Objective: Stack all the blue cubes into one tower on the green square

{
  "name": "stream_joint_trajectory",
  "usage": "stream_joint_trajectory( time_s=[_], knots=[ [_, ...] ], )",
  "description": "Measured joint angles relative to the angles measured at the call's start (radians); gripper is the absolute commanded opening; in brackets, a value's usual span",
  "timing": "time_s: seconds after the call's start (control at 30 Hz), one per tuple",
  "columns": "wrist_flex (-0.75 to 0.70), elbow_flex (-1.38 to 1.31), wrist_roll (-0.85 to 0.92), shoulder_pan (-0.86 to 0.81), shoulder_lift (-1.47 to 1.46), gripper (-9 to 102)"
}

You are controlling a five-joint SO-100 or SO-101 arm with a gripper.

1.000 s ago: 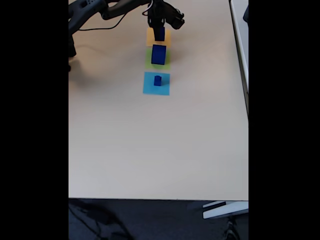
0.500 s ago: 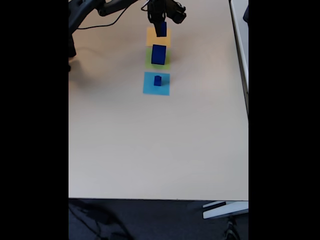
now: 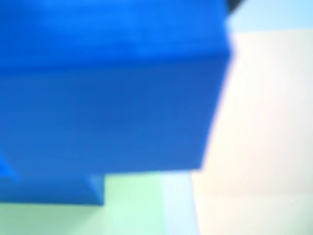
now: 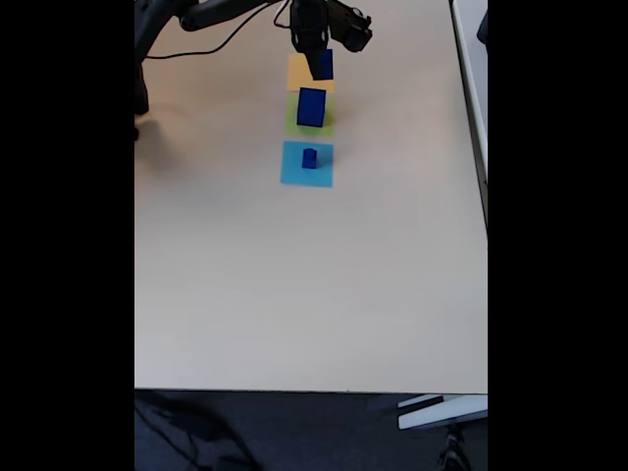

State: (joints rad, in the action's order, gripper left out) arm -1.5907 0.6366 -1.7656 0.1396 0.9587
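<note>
Beige table [image 4: 294, 294]: jaws [image 4: 321, 65] grip mid cube [image 4: 323, 65] above largest cube [image 4: 311, 106]

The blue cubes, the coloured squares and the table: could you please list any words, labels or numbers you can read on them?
None: no text is readable in either view.
The dark blue cubes, including the largest one, look plain.
The lime-green paper square, the light-blue paper square and the beige table show no print.

no readable text, labels, numbers or signs anywhere
</note>
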Motion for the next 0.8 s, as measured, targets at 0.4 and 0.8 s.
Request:
stream_joint_trajectory(
  time_s=[0.4,0.8],
  knots=[
    [0.006,0.069,0.008,-0.029,0.014,2],
    [0.009,0.072,0.005,-0.049,0.014,3]
  ],
)
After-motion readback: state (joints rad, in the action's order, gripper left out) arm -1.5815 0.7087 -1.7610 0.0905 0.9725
